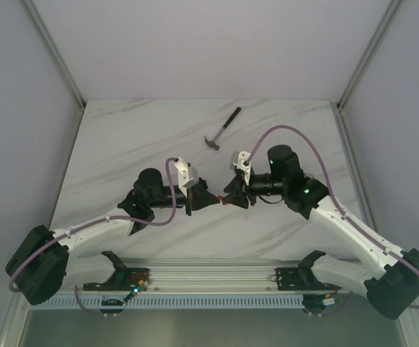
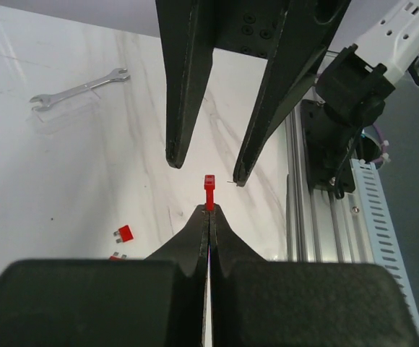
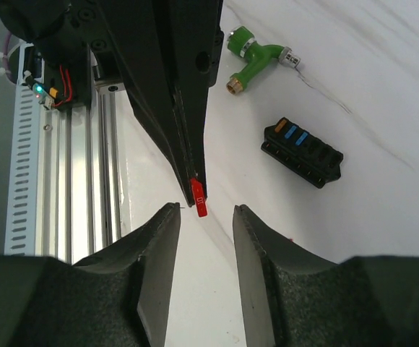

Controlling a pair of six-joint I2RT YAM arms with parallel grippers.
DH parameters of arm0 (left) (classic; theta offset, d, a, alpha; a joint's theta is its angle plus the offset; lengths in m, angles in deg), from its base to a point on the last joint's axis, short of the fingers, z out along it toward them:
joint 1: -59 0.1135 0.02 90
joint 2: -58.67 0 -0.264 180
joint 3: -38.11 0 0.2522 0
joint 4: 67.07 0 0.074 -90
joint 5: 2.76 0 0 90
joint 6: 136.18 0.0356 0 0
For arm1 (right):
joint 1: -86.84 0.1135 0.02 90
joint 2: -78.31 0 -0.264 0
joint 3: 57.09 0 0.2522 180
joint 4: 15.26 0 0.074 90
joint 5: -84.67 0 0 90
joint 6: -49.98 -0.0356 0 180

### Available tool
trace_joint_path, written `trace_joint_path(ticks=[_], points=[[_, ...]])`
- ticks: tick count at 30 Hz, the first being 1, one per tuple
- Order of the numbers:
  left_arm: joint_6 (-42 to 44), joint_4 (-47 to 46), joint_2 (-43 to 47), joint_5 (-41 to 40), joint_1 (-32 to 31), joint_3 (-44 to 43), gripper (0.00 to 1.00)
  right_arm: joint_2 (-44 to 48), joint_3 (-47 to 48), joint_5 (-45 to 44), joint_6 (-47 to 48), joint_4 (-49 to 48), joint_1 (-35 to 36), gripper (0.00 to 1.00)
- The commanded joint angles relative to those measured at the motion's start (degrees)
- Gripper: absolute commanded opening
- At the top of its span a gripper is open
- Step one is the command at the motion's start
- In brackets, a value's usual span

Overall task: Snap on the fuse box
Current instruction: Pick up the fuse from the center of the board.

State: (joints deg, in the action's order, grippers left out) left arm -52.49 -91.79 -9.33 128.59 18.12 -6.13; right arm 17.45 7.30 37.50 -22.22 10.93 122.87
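Left hand [image 2: 209, 212] clamped on red fuse [image 2: 209, 188], right hand [image 3: 206, 211] apart around its tip, fuse box [image 3: 302, 152] clear

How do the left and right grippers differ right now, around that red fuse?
The left gripper is shut, pinching the red fuse at its tip; the right gripper stands open, holding nothing. The left gripper touches the fuse; the right gripper flanks its free end with gaps either side. Both are black, facing tip to tip.
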Motion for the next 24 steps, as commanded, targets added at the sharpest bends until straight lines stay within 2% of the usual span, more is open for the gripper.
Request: trace_joint_path(ticks=[1, 13, 20, 24], points=[[1.11, 0.16, -0.2, 4.34, 0.1, -2.08, 0.0, -0.68, 2.53, 3.75, 1.66, 0.78, -0.22, 0.41], [1.44, 0.78, -1.76, 5.87, -0.43, -3.33, 0.0, -2.18, 3.33, 6.53, 2.75, 2.16, -0.3, 0.25], [1.6, 1.0, -1.95, 5.68, -0.51, -3.45, 0.0, -1.78, 3.25, 7.4, 3.02, 2.44, -0.43, 0.18], [1.64, 0.98, -1.89, 5.6, -0.56, -3.36, 0.0, -2.12, 3.33, 7.78, 3.34, 2.97, -0.51, 0.08]])
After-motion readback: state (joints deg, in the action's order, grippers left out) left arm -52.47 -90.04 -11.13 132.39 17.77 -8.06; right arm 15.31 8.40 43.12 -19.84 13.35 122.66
